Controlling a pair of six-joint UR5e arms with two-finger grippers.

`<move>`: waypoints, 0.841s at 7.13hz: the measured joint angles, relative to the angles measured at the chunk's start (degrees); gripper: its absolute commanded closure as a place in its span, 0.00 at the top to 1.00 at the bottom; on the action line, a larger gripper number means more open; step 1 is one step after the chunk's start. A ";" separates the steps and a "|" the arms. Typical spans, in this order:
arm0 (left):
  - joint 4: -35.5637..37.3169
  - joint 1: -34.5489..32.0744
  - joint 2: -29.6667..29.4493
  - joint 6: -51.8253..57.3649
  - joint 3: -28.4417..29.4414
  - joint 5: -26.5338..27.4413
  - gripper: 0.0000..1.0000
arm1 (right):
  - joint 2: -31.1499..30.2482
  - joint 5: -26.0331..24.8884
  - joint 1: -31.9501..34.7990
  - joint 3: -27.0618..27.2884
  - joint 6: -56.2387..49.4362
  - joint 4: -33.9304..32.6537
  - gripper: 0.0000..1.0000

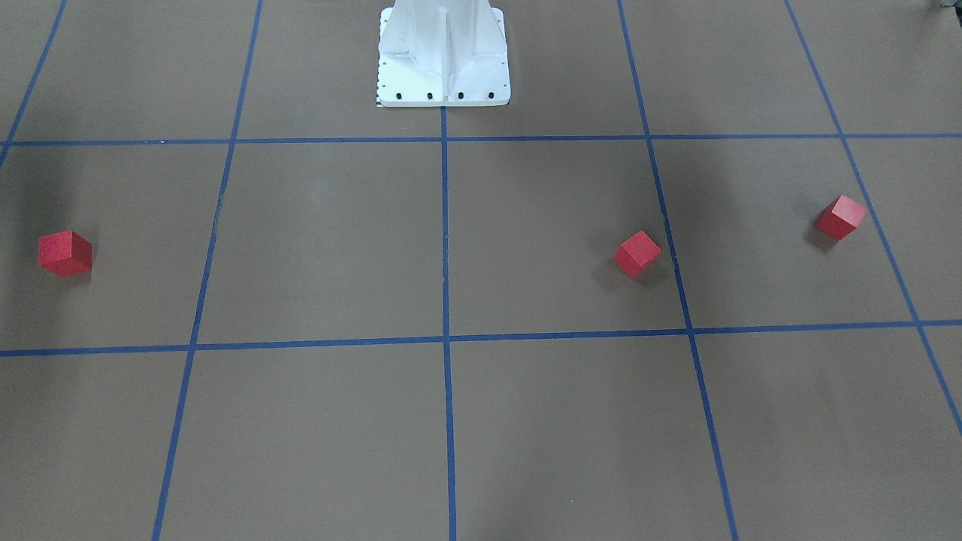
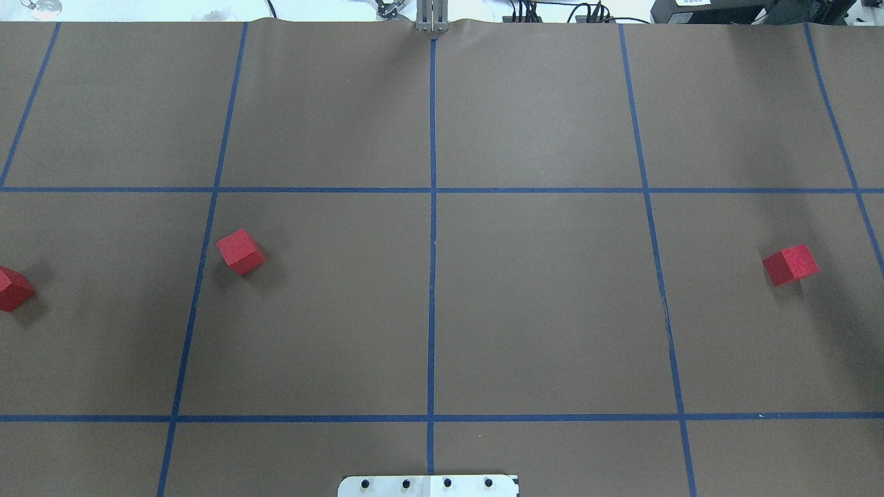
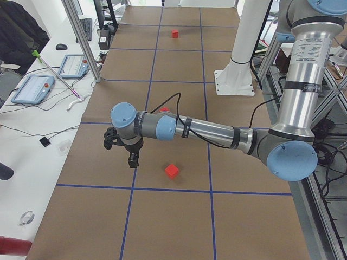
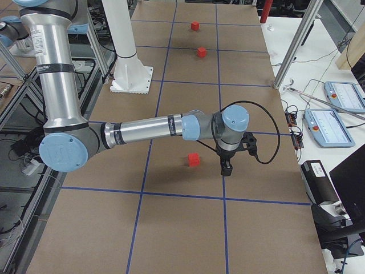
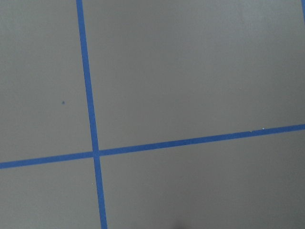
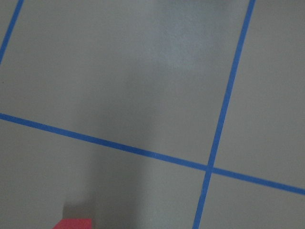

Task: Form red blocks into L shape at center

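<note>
Three red blocks lie far apart on the brown gridded table. One (image 2: 240,251) (image 1: 637,253) is left of centre, one (image 2: 10,288) (image 1: 840,217) at the far left edge, one (image 2: 791,265) (image 1: 65,253) at the far right. My left gripper (image 3: 130,160) shows only in the exterior left view, above the table beside the far-left block (image 3: 172,171). My right gripper (image 4: 226,167) shows only in the exterior right view, beside the far-right block (image 4: 194,160). I cannot tell whether either is open or shut. A red block edge (image 6: 71,223) shows in the right wrist view.
Blue tape lines (image 2: 432,228) split the table into large squares. The white robot pedestal (image 1: 443,56) stands at the robot's edge of the table. Aluminium posts (image 4: 293,48) and tablets (image 3: 32,88) stand on the white bench beyond the far edge.
</note>
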 measured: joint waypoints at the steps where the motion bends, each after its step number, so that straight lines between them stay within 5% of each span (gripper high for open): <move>1: 0.67 -0.21 0.53 -0.18 -0.92 0.04 1.00 | -0.35 0.29 0.02 0.71 -0.01 -1.17 1.00; 6: 0.33 -0.23 7.01 -0.37 -7.49 -0.49 1.00 | -4.21 0.62 -3.29 3.86 -0.17 1.60 1.00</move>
